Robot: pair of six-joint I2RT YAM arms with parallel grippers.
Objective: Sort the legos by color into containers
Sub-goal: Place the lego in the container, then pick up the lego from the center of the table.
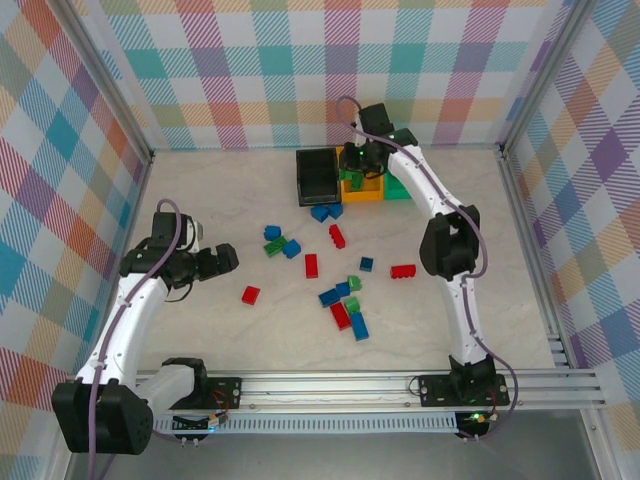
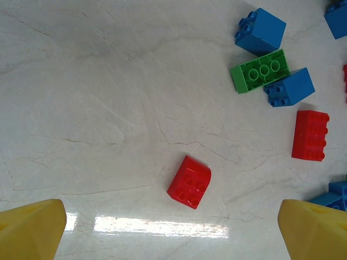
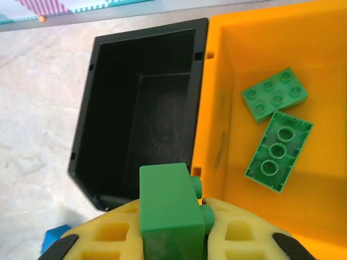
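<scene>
Though half inside right hand (image 3: 174, 235), green lego (image 3: 168, 192).

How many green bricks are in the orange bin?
2: a studs-up green brick, a hollow-side-up green brick beside it, on the orange bin floor. A third green brick is held in the right gripper. The bin is cropped, so more may hide.
</scene>
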